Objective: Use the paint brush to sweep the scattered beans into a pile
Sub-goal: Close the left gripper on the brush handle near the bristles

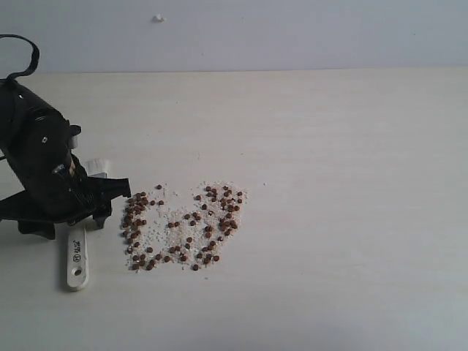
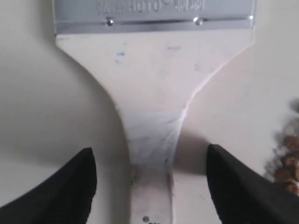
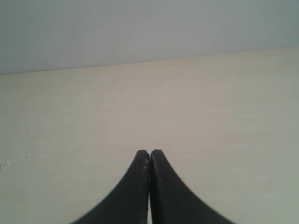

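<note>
The paint brush (image 1: 77, 257) lies flat on the pale table at the left, its handle end with the hole nearest the front. Up close, the wooden handle (image 2: 149, 93) and silver ferrule (image 2: 154, 14) show; the bristles are outside that view. My left gripper (image 1: 72, 219) hangs low over the brush, open, with one black finger on each side of the handle's narrow neck (image 2: 152, 161) and not touching it. The beans (image 1: 179, 227) lie just right of it in a loose, wide patch mixed with pale grains; a few beans (image 2: 289, 163) show beside the handle. My right gripper (image 3: 150, 153) is shut on nothing over bare table.
The tabletop (image 1: 351, 205) runs back to a grey wall (image 1: 292, 29), which carries a small white speck (image 1: 159, 18). The left arm's black body (image 1: 36, 161) covers the brush's middle.
</note>
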`<state>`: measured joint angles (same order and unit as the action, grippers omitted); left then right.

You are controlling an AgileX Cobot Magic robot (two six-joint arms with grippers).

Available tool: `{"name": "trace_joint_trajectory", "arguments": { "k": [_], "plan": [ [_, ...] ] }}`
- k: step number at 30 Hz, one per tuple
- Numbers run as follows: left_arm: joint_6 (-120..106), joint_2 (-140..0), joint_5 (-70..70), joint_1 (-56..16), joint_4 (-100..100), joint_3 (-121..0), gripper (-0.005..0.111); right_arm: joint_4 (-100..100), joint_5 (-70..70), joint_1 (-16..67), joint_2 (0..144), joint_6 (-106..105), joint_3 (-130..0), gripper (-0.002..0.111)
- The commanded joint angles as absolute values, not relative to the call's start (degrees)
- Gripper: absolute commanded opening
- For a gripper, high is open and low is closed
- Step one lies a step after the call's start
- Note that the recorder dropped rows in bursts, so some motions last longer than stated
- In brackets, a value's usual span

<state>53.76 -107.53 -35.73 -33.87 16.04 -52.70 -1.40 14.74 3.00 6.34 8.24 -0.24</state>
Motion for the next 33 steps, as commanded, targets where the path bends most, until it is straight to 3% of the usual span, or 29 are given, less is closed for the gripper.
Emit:
{"name": "trace_joint_trajectory", "arguments": {
  "k": [1,6,12,33],
  "plan": [
    [53.59,-108.65,-34.50,-34.09,15.61,-52.85,0.064,-1.58,14.03,2.65,6.04,8.12,0.00,0.000],
    [52.96,-109.52,-34.08,-34.09,15.14,-52.85,0.064,-1.58,14.03,2.65,6.04,8.12,0.00,0.000],
    [48.86,-109.52,-35.00,-33.88,11.20,-52.85,0.056,-1.58,14.03,2.65,6.04,8.12,0.00,0.000],
    [43.33,-109.52,-40.65,-31.66,6.67,-52.85,0.056,-1.58,14.03,2.65,6.04,8.12,0.00,0.000]
  ]
}}
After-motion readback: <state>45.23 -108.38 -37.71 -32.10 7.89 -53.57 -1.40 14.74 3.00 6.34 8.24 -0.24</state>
